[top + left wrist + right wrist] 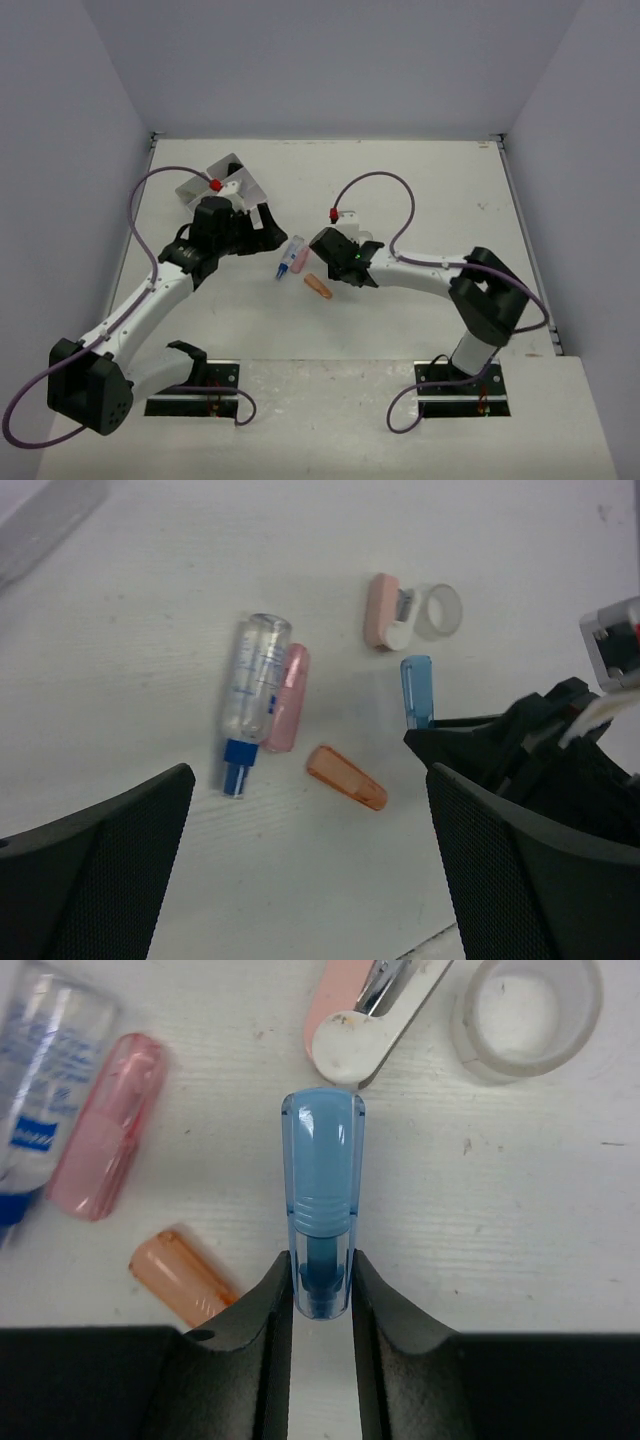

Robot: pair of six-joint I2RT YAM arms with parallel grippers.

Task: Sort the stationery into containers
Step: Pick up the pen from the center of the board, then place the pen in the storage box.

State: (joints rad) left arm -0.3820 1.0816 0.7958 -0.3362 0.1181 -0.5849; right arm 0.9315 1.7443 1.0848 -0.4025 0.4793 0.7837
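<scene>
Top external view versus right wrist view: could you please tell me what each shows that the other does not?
Only the top external view shows the tray, far left, and the left arm. Only the right wrist view shows the right hand gripping the blue highlighter, with the tape ring beyond. Both show the pink highlighter, orange highlighter and clear bottle.
</scene>
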